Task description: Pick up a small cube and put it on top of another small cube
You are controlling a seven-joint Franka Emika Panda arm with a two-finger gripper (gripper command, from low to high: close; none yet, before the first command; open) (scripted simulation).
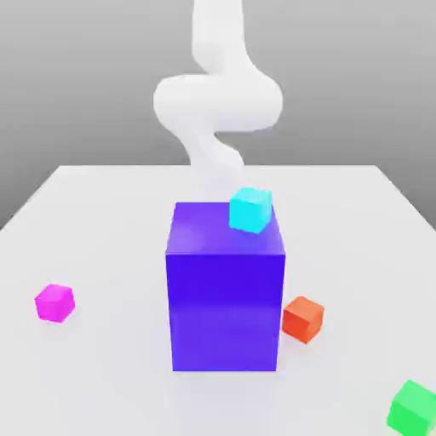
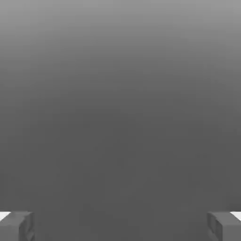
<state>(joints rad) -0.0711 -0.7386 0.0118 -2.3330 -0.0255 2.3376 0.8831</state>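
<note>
Magenta cube (image 1: 54,303) — loose at the exterior view's left, below mid-frame, well apart from the blue-violet block (image 1: 226,311), so its sides probably allowed a grasp. Green cube (image 1: 413,410) — lower right corner, presumably the intended base. Gripper (image 2: 120,227): jaws wide, empty, suited to receiving.

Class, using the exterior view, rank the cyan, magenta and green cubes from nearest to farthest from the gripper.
1. Cyan cube: on top of the blue block.
2. Magenta cube: on the table, at the view's left.
3. Green cube: front corner, at the view's right.
</note>
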